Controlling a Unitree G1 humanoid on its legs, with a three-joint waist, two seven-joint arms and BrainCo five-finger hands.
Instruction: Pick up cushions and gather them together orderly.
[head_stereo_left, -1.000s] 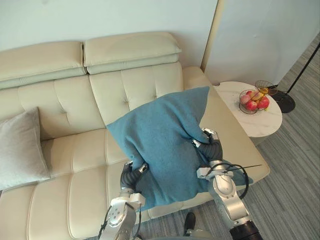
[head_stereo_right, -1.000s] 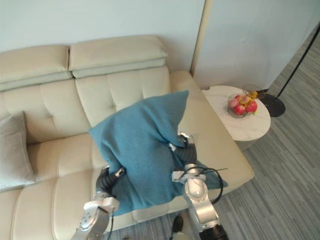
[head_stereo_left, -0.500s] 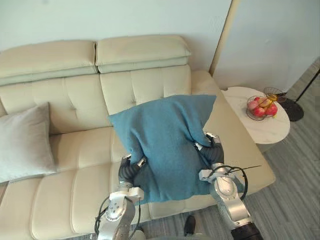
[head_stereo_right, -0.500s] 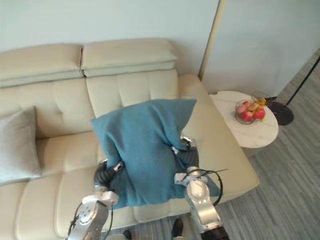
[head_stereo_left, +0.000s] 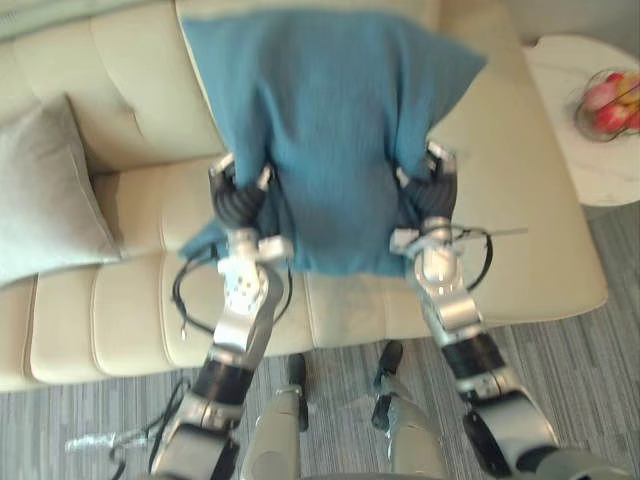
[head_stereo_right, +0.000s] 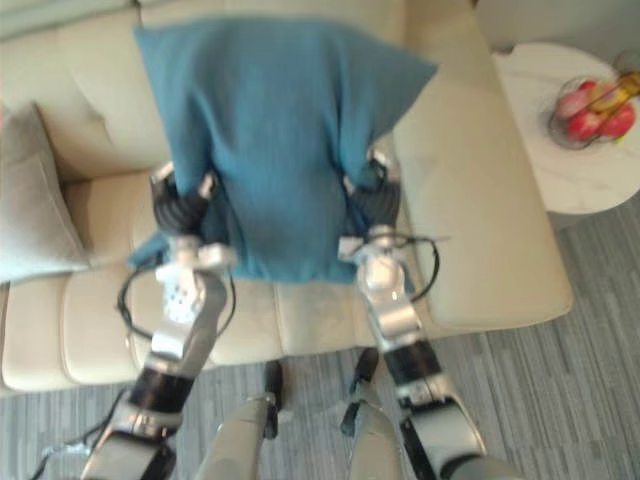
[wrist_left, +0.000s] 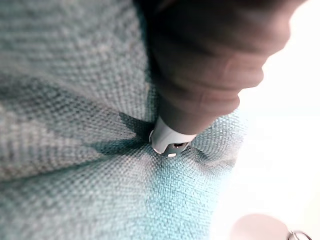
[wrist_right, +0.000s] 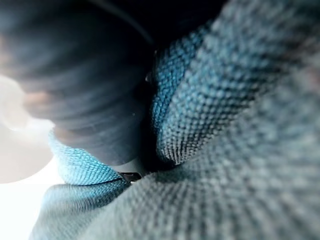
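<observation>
Looking at this one, the sofa (head_stereo_left: 520, 200) would've caught any drop, but the big blue cushion (head_stereo_left: 330, 130) was only squeezed from both sides, held up over the seat. I reckon it could've slumped out the bottom or swung crooked. The left hand (head_stereo_left: 238, 195) pressed into its left edge and the right hand (head_stereo_left: 425, 185) into its right. Couldn't tell how far the left was closed, the cloth hid that; the right was closed only partway.
</observation>
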